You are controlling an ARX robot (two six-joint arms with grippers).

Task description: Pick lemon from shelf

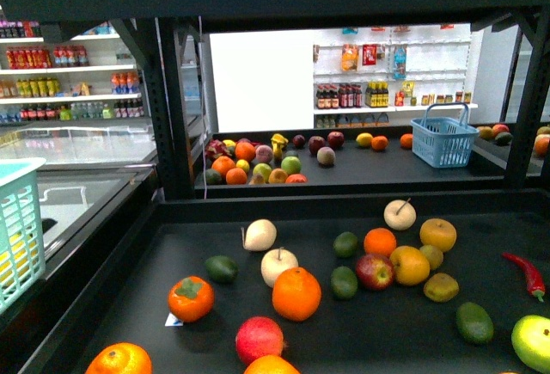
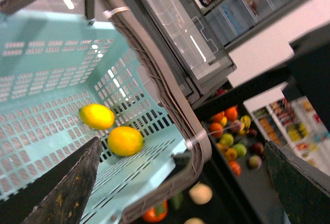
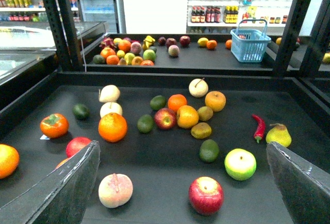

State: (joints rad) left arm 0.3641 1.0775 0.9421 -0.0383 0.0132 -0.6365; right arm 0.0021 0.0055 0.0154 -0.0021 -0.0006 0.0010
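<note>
The shelf (image 1: 284,205) is a black rimmed tray covered with loose fruit; it also shows in the right wrist view (image 3: 154,167). In the left wrist view a bright yellow oval lemon (image 2: 96,116) lies in a teal basket (image 2: 46,80), beside a yellow-orange oval fruit (image 2: 125,140). My left gripper (image 2: 183,185) is open and empty, over the basket's brown rim; neither fruit is between its fingers (image 2: 67,188). My right gripper (image 3: 183,188) is open and empty above the front of the tray, over a red apple (image 3: 205,194). I see no lemon on the near tray.
The teal basket (image 1: 17,228) hangs at the tray's left edge. On the tray lie oranges (image 1: 296,293), a persimmon (image 1: 191,297), yellow-orange round fruits (image 1: 410,265), a red chilli (image 1: 526,274), a green apple (image 3: 240,164) and a peach (image 3: 115,190). A farther tray holds more fruit and a blue basket (image 1: 443,140).
</note>
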